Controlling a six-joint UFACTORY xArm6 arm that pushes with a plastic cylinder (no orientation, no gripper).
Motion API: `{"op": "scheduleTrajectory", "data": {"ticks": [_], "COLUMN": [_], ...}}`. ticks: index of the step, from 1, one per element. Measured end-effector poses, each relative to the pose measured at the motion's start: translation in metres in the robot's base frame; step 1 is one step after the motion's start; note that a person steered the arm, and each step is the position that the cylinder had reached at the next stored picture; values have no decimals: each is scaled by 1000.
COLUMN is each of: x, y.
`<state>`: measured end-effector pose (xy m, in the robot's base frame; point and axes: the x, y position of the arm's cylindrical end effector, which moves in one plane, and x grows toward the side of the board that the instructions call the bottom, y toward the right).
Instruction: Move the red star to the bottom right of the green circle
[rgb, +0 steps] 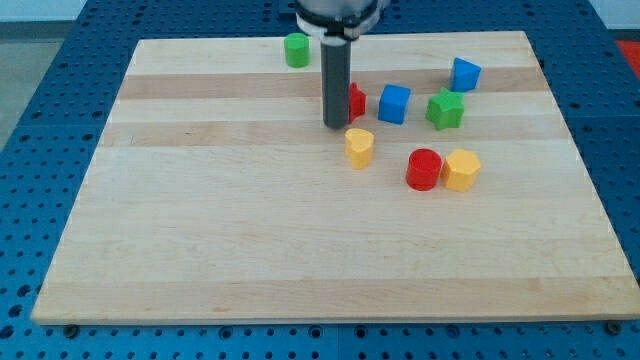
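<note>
The red star (356, 100) lies right of the board's top centre, mostly hidden behind my rod. My tip (335, 126) rests on the board at the star's lower left, touching or nearly touching it. The green circle (297, 49) stands near the top edge, up and to the left of the star and the tip.
A blue cube (394, 104) sits just right of the red star, a green star (445, 109) further right, and a blue block (465, 74) above it. A yellow heart-like block (359, 147) lies below the tip. A red cylinder (424, 169) and a yellow hexagon (461, 170) touch at the lower right.
</note>
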<state>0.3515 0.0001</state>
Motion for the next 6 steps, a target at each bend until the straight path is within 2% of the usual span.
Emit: {"op": "scheduleTrajectory", "data": {"ticks": [1, 3, 4, 6], "x": [-36, 27, 30, -21], "y": [-30, -41, -11, 42]}}
